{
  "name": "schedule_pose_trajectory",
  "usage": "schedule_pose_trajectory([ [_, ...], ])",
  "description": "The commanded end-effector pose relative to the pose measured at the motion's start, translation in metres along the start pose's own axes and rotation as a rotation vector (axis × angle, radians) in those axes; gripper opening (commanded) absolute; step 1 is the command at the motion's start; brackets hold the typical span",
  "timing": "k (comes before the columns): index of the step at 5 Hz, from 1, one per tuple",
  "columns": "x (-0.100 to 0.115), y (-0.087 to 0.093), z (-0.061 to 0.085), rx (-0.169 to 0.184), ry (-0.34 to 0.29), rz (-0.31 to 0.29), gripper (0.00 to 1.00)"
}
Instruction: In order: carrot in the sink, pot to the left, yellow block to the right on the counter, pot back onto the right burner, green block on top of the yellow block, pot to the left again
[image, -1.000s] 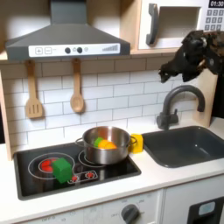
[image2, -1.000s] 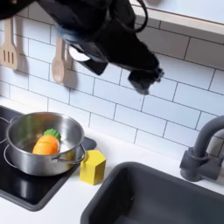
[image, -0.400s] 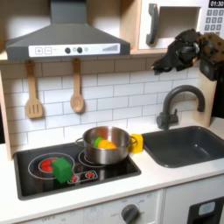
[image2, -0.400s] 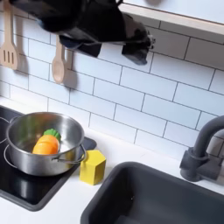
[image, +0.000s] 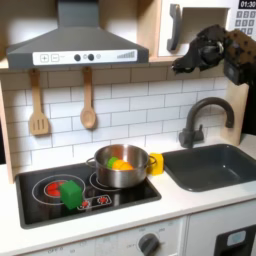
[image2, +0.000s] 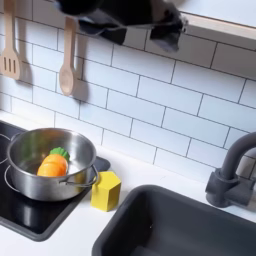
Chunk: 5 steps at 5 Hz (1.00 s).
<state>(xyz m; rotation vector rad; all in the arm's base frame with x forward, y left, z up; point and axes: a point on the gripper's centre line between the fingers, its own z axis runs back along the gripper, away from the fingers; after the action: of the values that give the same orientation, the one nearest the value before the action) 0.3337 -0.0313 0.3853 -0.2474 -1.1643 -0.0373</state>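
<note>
The steel pot (image: 122, 166) (image2: 44, 164) stands on the right burner (image: 101, 181) of the black cooktop. The orange carrot (image: 120, 163) (image2: 52, 164) lies inside it. A yellow block (image: 156, 162) (image2: 106, 190) rests on the cream counter (image: 175, 200), touching the pot's side toward the sink (image: 213, 166) (image2: 175, 225). A green block (image: 70, 192) sits on the other burner, at the first exterior view's left. My gripper (image: 186, 64) (image2: 170, 32) hangs high above the counter, near the microwave, holding nothing; its dark fingers blur together.
A dark curved faucet (image: 203, 117) (image2: 234, 172) rises behind the sink. Two wooden utensils (image: 88, 100) hang on the white tile wall under the grey range hood (image: 75, 40). A microwave (image: 205, 25) sits behind the arm.
The arm has risen a little, staying near the microwave. The pot, the carrot and both blocks have not moved.
</note>
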Motion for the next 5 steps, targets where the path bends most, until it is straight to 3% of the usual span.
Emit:
schedule_pose_trajectory([
  [1, 0.011, 0.002, 0.0, 0.004, -0.034, 0.002, 1.0],
  [2, 0.017, 0.004, 0.002, 0.015, -0.06, -0.007, 1.0],
  [3, 0.025, 0.01, 0.005, 0.048, -0.168, -0.017, 1.0],
  [5, 0.032, 0.013, 0.006, 0.059, -0.214, -0.005, 1.0],
])
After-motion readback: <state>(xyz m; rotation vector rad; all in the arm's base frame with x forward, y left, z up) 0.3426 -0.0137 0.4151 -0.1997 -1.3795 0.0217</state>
